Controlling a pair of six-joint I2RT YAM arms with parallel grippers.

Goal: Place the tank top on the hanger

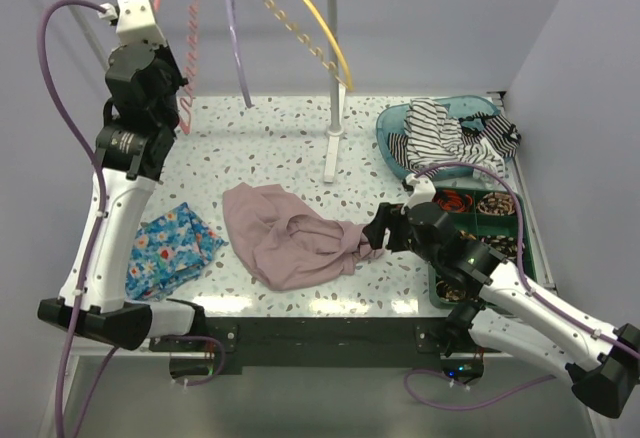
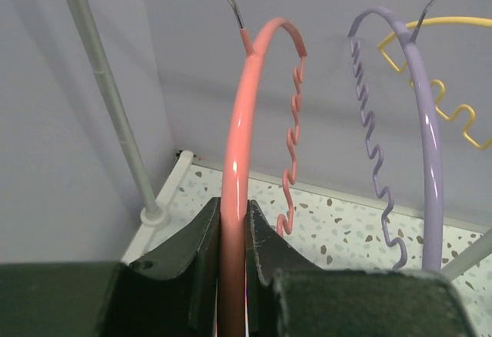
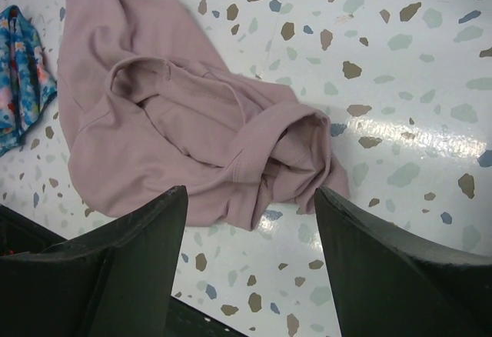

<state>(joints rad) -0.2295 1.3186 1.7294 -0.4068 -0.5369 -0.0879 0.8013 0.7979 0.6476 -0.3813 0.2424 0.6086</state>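
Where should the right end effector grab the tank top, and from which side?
Probably the bunched, raised fold at the right end of the tank top: it stands up off the table while the rest lies flat. The open right end effector faces it, so come down from the right.

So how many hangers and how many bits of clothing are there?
Hangers: 3 - coral hanger, lilac hanger, yellow hanger
Clothes: 3 - tank top, floral cloth, striped garment
Total: 6
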